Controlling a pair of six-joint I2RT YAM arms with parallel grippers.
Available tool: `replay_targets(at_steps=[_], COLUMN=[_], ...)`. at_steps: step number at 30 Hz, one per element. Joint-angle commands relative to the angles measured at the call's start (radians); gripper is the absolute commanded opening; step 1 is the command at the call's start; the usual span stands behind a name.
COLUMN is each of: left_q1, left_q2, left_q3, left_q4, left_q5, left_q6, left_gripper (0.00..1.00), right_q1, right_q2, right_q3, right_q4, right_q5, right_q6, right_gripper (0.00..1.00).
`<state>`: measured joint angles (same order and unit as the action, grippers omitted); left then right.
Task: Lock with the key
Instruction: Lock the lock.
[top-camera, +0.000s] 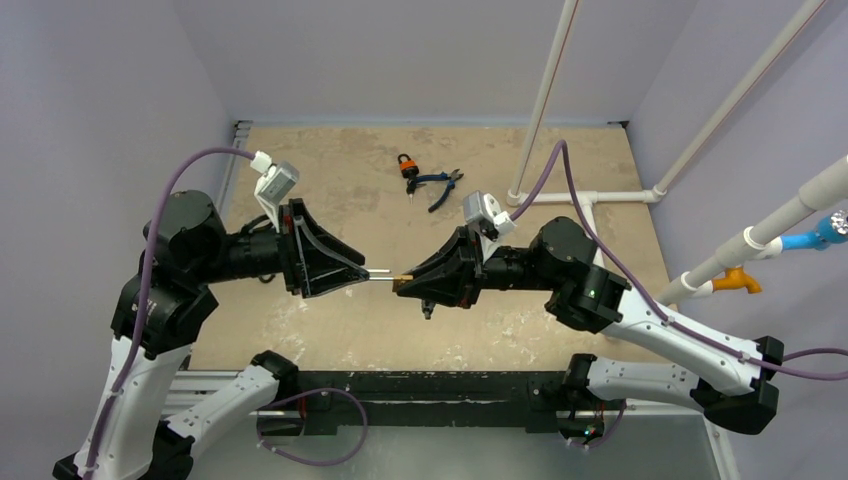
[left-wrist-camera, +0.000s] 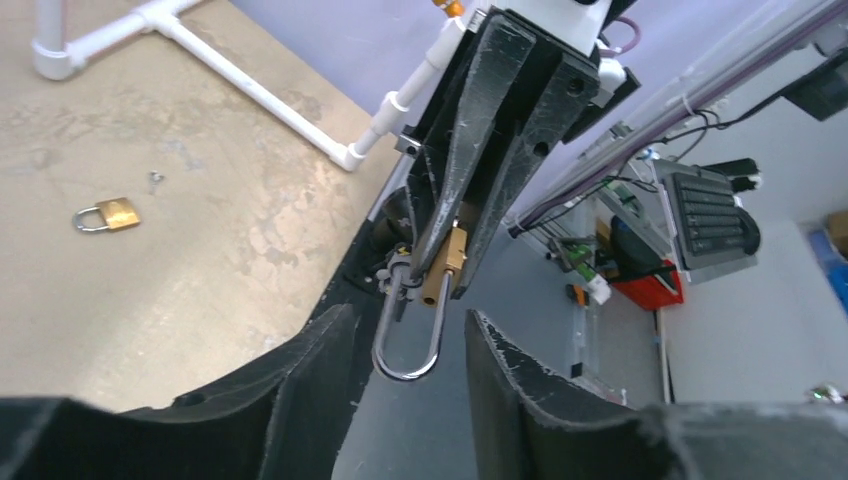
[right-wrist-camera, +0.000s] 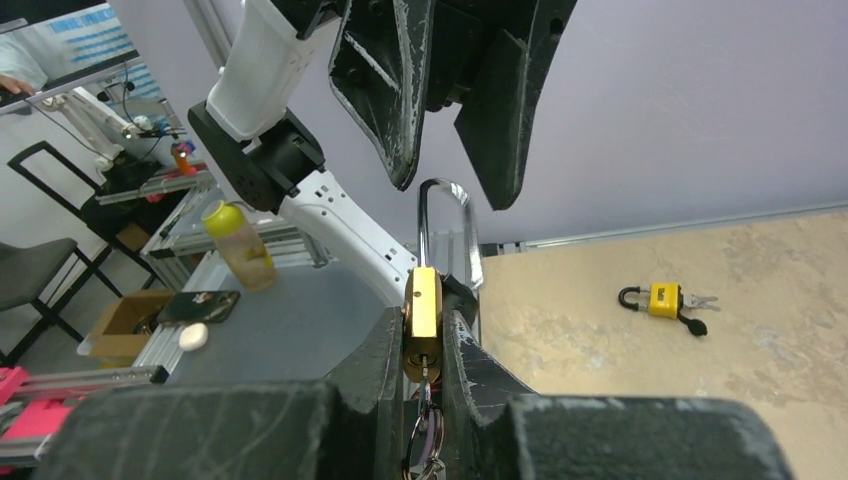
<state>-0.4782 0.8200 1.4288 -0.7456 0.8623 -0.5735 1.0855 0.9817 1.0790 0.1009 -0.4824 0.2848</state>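
Note:
My right gripper (top-camera: 400, 283) is shut on the body of a brass padlock (right-wrist-camera: 424, 300), holding it in the air over the table's middle. A key sits in its keyhole, and its key ring (right-wrist-camera: 424, 435) hangs between my fingers. The steel shackle (right-wrist-camera: 447, 225) sticks out toward my left gripper, with one leg out of the body. My left gripper (top-camera: 365, 272) is open. In the left wrist view the shackle's bend (left-wrist-camera: 407, 360) lies between its two fingers (left-wrist-camera: 320, 360) without touching them. The padlock body (left-wrist-camera: 445, 272) shows there in the right gripper's tips.
An orange padlock (top-camera: 405, 167) and blue pliers (top-camera: 438, 186) lie at the table's far middle. A white pipe frame (top-camera: 590, 197) stands at the far right. A second brass padlock (left-wrist-camera: 108, 215) and a yellow padlock (right-wrist-camera: 660, 298) lie on the table.

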Motion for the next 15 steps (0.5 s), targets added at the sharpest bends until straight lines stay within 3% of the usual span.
replay_targets(at_steps=[1,7,15], left_q1=[0.003,0.003,0.003], left_q2=[-0.02,0.012,-0.038], left_q3=[0.061,0.075,0.01], left_q4=[-0.039,-0.065,0.023], left_q5=[-0.138,-0.155,-0.034], left_q6=[0.066,0.107,0.154], left_gripper=[0.47,0.46,0.35], right_q1=[-0.001,0.0,0.0], right_q2=[-0.008,-0.016,-0.014], right_q3=[0.05,0.052,0.075], right_q4=[0.017,0.011,0.0], right_q5=[-0.018,-0.007,-0.01], right_q6=[0.019,0.031,0.051], right_gripper=[0.0,0.0,0.0])
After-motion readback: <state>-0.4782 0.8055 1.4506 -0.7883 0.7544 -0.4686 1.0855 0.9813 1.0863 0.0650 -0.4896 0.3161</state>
